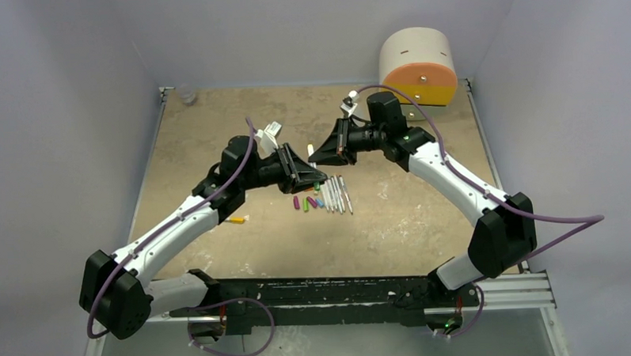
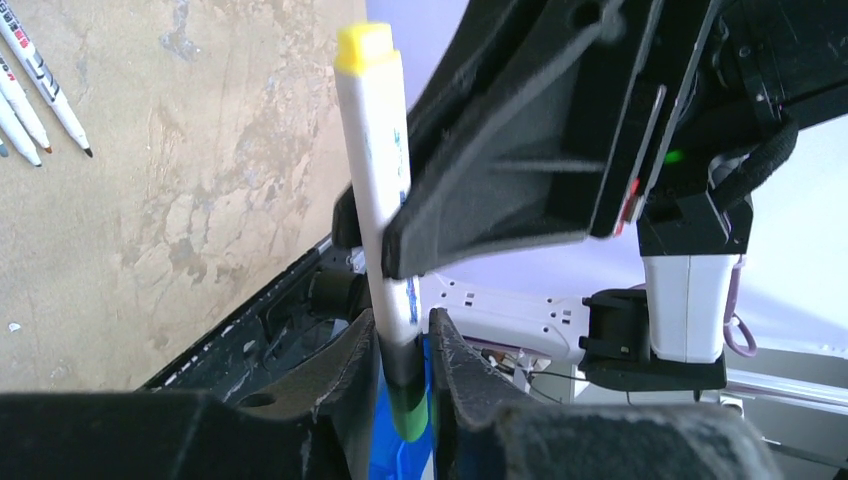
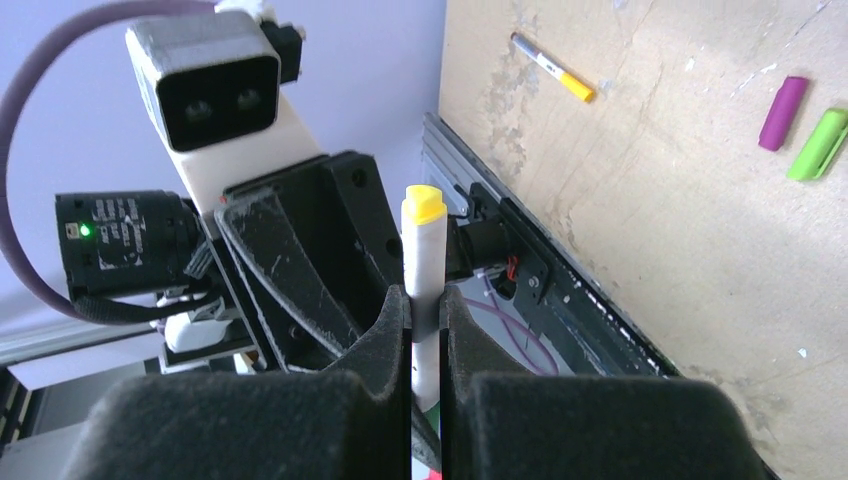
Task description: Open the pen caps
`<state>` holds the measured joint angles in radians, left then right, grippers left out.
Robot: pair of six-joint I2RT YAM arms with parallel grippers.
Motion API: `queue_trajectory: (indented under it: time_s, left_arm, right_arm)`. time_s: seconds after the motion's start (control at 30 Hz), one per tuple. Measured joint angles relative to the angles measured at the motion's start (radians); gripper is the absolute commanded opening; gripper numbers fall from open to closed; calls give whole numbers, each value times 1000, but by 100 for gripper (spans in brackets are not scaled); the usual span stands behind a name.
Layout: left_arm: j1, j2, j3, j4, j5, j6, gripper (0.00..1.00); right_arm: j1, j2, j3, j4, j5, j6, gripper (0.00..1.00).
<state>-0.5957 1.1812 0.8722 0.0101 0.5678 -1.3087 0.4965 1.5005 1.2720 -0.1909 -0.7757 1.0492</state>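
One white pen [image 2: 385, 200] is held in the air between both grippers, above the table [image 1: 424, 214]. Its upper end [image 3: 424, 203] is yellow. At the lower end, the green pen cap [image 2: 410, 405] sits between the fingers of my left gripper [image 2: 405, 340], which is still part open. My right gripper [image 3: 425, 310] is shut on the white barrel higher up. In the top view the left gripper [image 1: 319, 179] and right gripper [image 1: 315, 157] meet tip to tip over the row of pens.
Several uncapped pens [image 1: 337, 195] lie side by side mid-table, with loose caps [image 1: 309, 202] just left of them. A magenta cap [image 3: 782, 98] and a green cap [image 3: 817, 143] lie apart. A capped yellow pen [image 1: 236, 219] lies at left. The round cream-and-orange drawer unit [image 1: 418, 65] stands back right.
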Motion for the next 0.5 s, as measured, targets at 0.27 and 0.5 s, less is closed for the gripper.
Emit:
queue_trajectory:
  time_s: [0.27,0.5]
  left_arm:
    - [-2,-18,-2,-10,4,0,25]
    - [-3,-32,-7,-26,4,1,1]
  right_arm:
    - [-27,0,0,19,27,18,0]
    - [-28,0,0,26,31,23,0]
